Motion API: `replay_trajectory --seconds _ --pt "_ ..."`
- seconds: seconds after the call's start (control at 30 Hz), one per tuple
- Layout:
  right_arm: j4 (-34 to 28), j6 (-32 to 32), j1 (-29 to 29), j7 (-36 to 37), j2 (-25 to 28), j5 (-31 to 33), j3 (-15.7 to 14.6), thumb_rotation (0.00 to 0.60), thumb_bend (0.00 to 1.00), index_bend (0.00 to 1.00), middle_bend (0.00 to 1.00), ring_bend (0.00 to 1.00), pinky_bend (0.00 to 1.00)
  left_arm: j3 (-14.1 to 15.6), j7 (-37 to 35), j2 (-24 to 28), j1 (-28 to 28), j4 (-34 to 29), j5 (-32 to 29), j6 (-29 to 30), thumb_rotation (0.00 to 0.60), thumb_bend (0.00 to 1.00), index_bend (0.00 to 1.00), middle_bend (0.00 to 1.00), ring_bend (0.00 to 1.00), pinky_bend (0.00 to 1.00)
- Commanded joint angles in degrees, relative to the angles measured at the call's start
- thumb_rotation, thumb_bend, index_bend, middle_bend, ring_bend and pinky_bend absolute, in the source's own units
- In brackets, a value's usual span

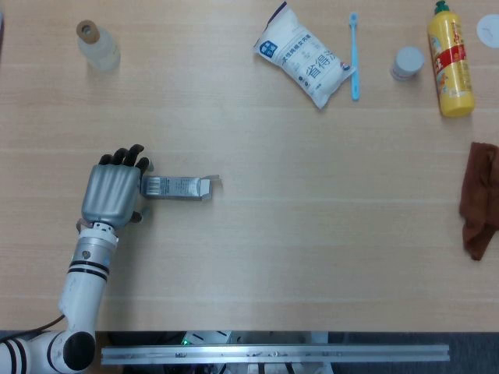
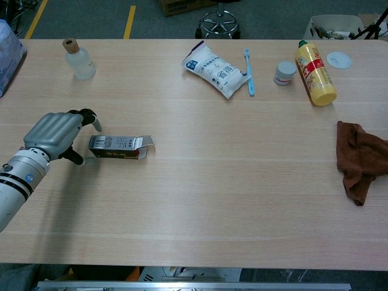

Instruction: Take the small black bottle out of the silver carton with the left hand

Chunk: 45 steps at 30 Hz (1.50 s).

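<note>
The silver carton [image 1: 176,187] [image 2: 117,147] lies flat on the table, lengthwise left to right, with its open flaps at the right end. No small black bottle shows; the carton's inside is hidden. My left hand [image 1: 113,191] [image 2: 56,136] sits at the carton's left end with its back up. In the chest view its curled fingers [image 2: 92,119] are just above the carton's end and its thumb is just below it, with nothing clasped between them. My right hand is in neither view.
A clear corked bottle [image 1: 98,45] stands at the far left. At the back are a white pouch [image 1: 304,54], a blue toothbrush [image 1: 354,54], a small white jar [image 1: 407,63] and a yellow bottle [image 1: 450,64]. A brown cloth [image 1: 479,199] lies at the right edge.
</note>
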Motion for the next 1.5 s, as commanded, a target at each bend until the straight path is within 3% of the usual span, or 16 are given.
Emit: replay_trajectory --seconds 0.03,0.5,1.5 --pt "0.1 0.0 0.0 0.1 0.0 0.1 0.0 0.600 0.23 0.33 0.24 0.17 0.24 -0.2 0.2 0.0 -0.6 0.4 -0.6 -0.5 0.600 0.17 0.33 0.15 0.18 0.27" --pt "0.8 0.0 -0.3 0.8 -0.1 0.1 -0.1 0.600 0.23 0.33 0.24 0.17 0.24 -0.4 -0.5 -0.9 -2.1 2.2 -1.5 -0.9 0.600 0.17 0.35 0.14 0.17 0.27" --pt "1.5 0.1 -0.7 1.3 -0.3 0.3 -0.1 0.600 0.23 0.33 0.24 0.17 0.24 0.1 -2.2 -2.2 -3.1 4.5 -2.5 -0.7 0.600 0.17 0.54 0.19 0.17 0.27"
